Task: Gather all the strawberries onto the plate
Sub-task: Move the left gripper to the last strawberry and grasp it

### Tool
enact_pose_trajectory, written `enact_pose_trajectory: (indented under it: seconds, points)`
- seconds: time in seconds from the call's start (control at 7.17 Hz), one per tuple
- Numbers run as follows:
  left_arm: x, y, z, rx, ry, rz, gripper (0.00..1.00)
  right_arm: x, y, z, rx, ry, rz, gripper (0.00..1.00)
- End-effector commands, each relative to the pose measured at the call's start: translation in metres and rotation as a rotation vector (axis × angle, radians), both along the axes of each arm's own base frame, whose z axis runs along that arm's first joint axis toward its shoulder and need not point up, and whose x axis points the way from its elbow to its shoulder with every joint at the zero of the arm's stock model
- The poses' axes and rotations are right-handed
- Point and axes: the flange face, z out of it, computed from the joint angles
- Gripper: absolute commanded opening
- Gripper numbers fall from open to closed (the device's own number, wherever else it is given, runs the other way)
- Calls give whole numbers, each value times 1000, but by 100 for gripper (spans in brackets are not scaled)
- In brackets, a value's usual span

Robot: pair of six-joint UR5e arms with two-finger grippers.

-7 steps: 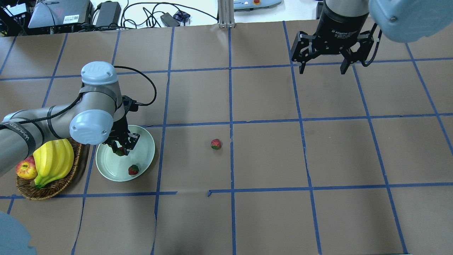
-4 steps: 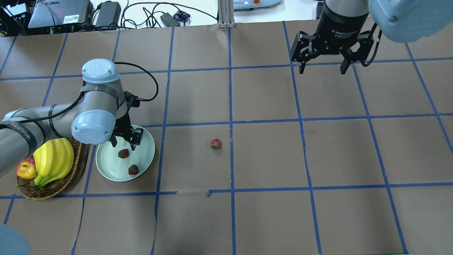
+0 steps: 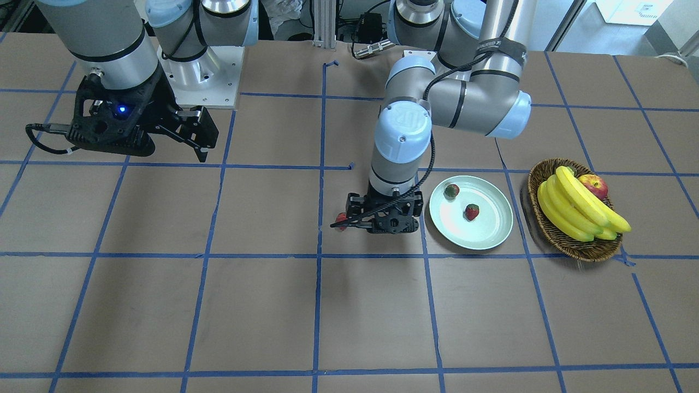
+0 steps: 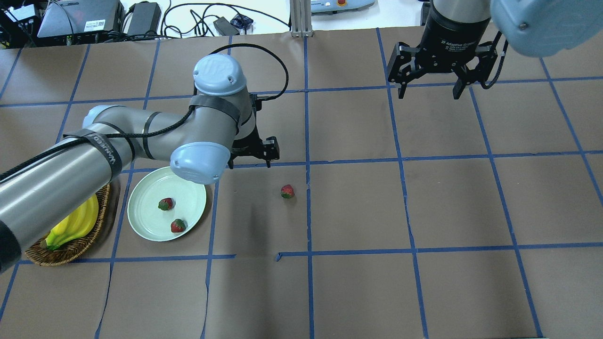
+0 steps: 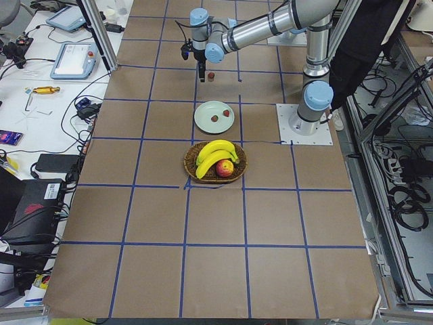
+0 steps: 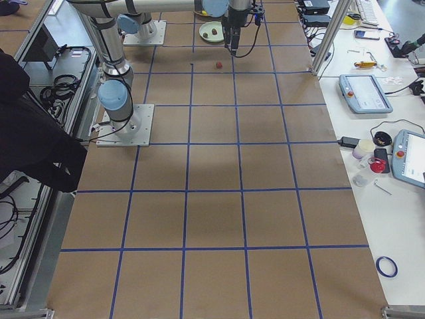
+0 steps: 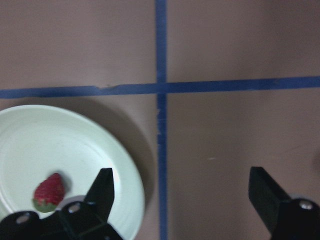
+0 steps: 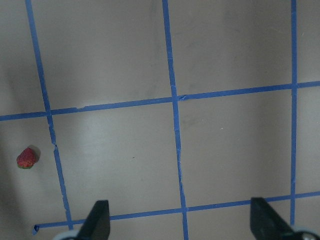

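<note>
**Two berries plated, one left on the paper**

My left gripper [image 4: 252,157] hangs empty with its fingers spread wide, out past the rim of the round, pale mint-white glossy plate [image 4: 141,226] and on the side toward the middle of the table. From my left wrist camera I see only that rim, one berry and bare brown paper crossed by blue tape between my fingertips. Two small red strawberries with green caps lie on the plate: one near its centre [image 4: 165,204], the other closer to the rim [image 4: 177,226]. The third small red strawberry [image 4: 287,191] lies alone on the brown paper, apart from the plate and just beside a blue tape line.

I judge the step in hand to be the reach for that last berry. My left gripper is above the table and short of it, so the next move calls for travelling on until the berry sits between my fingers, descending, and closing gently on so small and rounded a thing.

My right gripper [image 4: 428,89] hangs spread and empty over the far right of the table, well away. The brown woven wicker basket [image 3: 568,240] of yellow bananas [image 3: 579,204] and a red apple [image 3: 594,184] stands beside the plate and needs no handling.
</note>
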Motion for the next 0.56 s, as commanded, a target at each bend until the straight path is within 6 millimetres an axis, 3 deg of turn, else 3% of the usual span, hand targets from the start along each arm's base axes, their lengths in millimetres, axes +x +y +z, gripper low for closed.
enact_pose_trajectory:
  seconds: [0.0,0.28,0.42]
  points:
    - [-51,15,-29,15,41,33,89,0,0,0,0,-1,0,100]
    - [-53,20,-58,65,13,14,83,0,-1,-1,1,4,0,100]
    - [-53,21,-63,74,9,16,75,0,-1,-1,1,4,0,100]
